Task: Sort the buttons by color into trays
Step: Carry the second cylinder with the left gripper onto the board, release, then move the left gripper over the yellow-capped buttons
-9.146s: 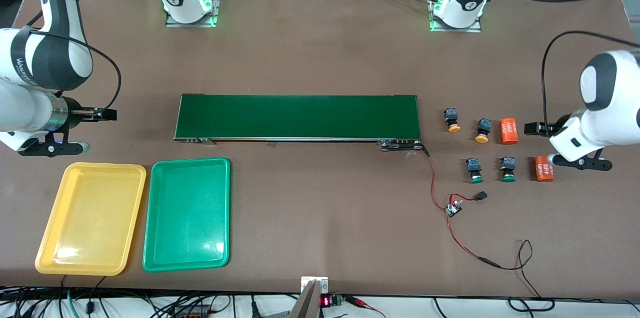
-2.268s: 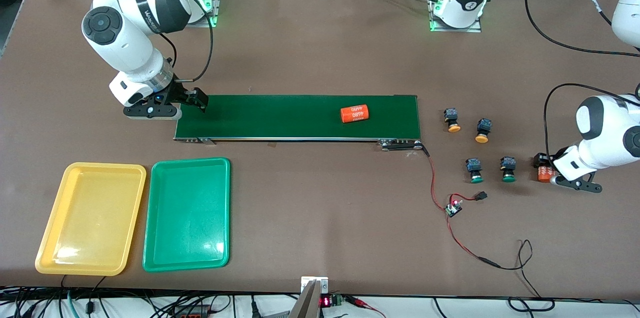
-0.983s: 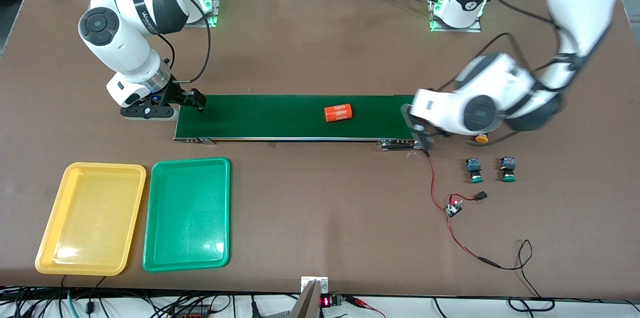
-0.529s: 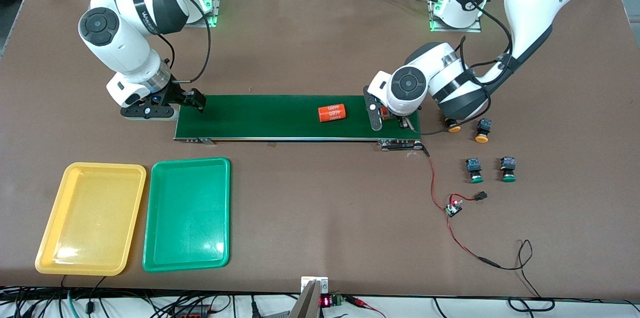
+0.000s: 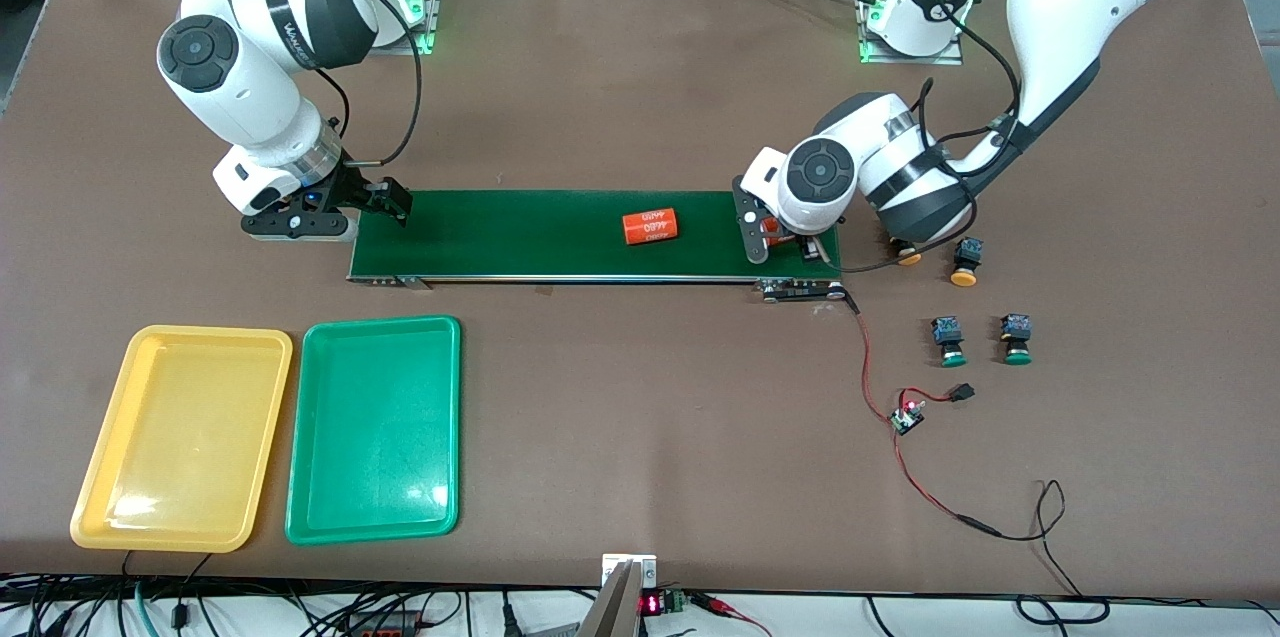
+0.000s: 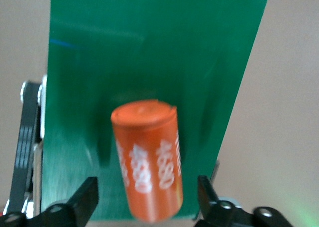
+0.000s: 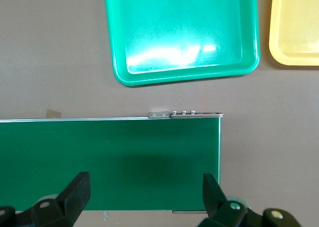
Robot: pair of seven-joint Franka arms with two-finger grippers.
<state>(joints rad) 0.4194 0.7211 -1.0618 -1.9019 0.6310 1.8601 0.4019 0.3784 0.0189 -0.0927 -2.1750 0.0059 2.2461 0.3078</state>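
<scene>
Two yellow-capped buttons lie on the table off the conveyor's end at the left arm's side. One [image 5: 965, 262] is in plain sight, the other [image 5: 908, 258] is partly hidden by the left arm. Two green-capped buttons [image 5: 948, 342] [image 5: 1017, 339] lie nearer the front camera. My left gripper [image 5: 788, 245] [image 6: 148, 197] is open over that end of the belt, and an orange cylinder [image 6: 148, 162] lies just released between its fingers. My right gripper [image 5: 385, 202] [image 7: 145, 189] hangs open and empty over the belt's other end. The yellow tray [image 5: 180, 437] [image 7: 296, 27] and green tray [image 5: 375, 427] [image 7: 184, 32] hold nothing.
The long dark-green conveyor belt [image 5: 520, 232] carries another orange cylinder [image 5: 650, 227] near its middle. A small circuit board [image 5: 908, 417] with red and black wires lies near the green-capped buttons, nearer the front camera.
My left gripper has opened and let go of the orange cylinder on the belt. The other cylinder has ridden along the belt toward the right arm's end. The right arm has moved over that end.
</scene>
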